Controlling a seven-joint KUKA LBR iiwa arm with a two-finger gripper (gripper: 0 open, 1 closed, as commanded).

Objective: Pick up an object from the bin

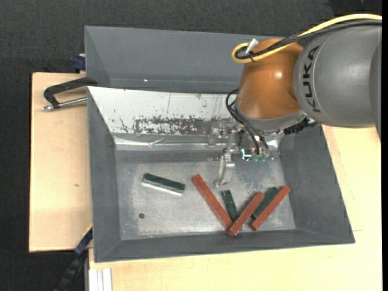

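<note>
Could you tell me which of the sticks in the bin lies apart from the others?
The dark green stick at the left of the bin lies alone. The red and green ones overlap in a cluster near the gripper.

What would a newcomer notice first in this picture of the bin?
The big grey arm with its orange cover reaches in from the upper right, and its gripper hangs over the middle of the bin. Just below the gripper, near the front wall, red and dark green bars lie crossed in a fan. A single dark green bar lies apart on the left.
</note>
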